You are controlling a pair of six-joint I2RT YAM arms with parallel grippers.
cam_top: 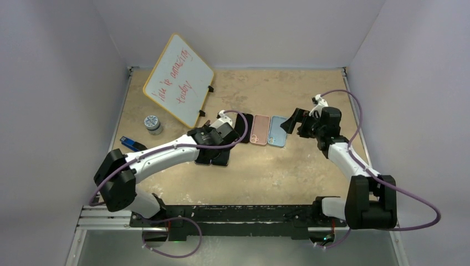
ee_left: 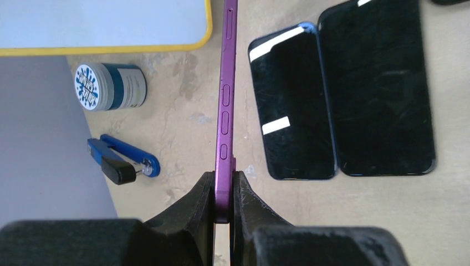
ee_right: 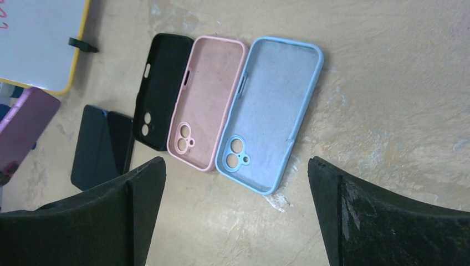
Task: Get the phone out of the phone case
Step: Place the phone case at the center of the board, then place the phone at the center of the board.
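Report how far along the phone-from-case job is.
Done: the black case, pink case and blue case lie empty in a row, and two dark phones lie screen up beside each other. In hand: the left gripper is shut on a purple phone held on edge above the table; it looks bare. The right gripper is open and empty over the cases. Left: probably just setting the purple phone down.
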